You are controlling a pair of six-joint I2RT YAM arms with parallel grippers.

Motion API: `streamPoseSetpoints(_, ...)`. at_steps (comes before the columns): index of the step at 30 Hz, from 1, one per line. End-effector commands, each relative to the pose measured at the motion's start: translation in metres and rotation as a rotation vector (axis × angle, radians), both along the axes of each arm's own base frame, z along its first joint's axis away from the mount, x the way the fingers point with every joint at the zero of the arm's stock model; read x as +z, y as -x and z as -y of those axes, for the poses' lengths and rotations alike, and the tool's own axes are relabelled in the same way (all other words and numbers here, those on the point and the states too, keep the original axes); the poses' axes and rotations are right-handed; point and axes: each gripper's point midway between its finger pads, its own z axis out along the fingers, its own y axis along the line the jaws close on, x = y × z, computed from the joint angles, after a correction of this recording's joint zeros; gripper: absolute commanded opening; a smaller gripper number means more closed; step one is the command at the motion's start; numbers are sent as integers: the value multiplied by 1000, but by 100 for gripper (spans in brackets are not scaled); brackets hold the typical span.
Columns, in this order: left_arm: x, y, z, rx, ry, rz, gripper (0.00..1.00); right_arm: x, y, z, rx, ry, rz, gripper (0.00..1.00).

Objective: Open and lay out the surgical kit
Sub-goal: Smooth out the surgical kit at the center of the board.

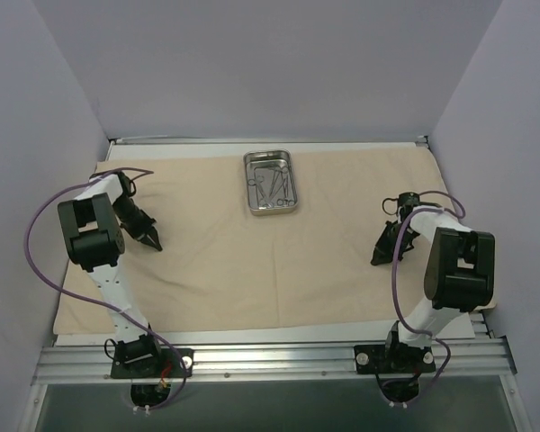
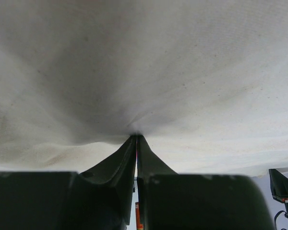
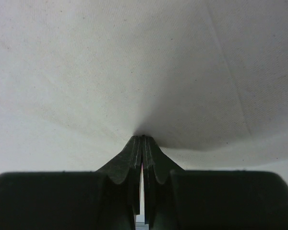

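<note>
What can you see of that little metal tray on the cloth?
The tray is small, rectangular, with rounded corners and a raised rim, and looks like shiny steel. It sits flat on the beige cloth, near its far edge, roughly midway between the sides. Several thin silver instruments with ring handles lie inside. Nothing else touches it.

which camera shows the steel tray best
Top external: the whole tray shows there, on the far middle of the cloth, with thin tools inside. Both wrist views show only cloth up close, no tray at all.
</note>
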Motion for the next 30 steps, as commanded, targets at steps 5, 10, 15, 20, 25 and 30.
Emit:
streamPoseSetpoints(5,-14,-2,-31,-32,-87,-10,14,-10,59,27,-141,52,-212,0)
streamPoseSetpoints(10,-17,-13,-37,-31,-91,-3,15,-14,75,16,-217,17,-248,0)
streamPoseSetpoints(15,-22,-17,-39,-40,-96,-5,15,-24,103,2,-252,-25,-328,0)
streamPoseSetpoints(20,-19,-14,-41,-48,-106,-4,15,-15,84,10,-233,-18,-251,0)
streamPoseSetpoints(25,-16,-2,-37,-41,-100,-11,15,-2,71,23,-242,24,-221,0)
streamPoseSetpoints(30,7,-11,-35,-25,-115,79,22,41,32,36,-171,86,-42,0)
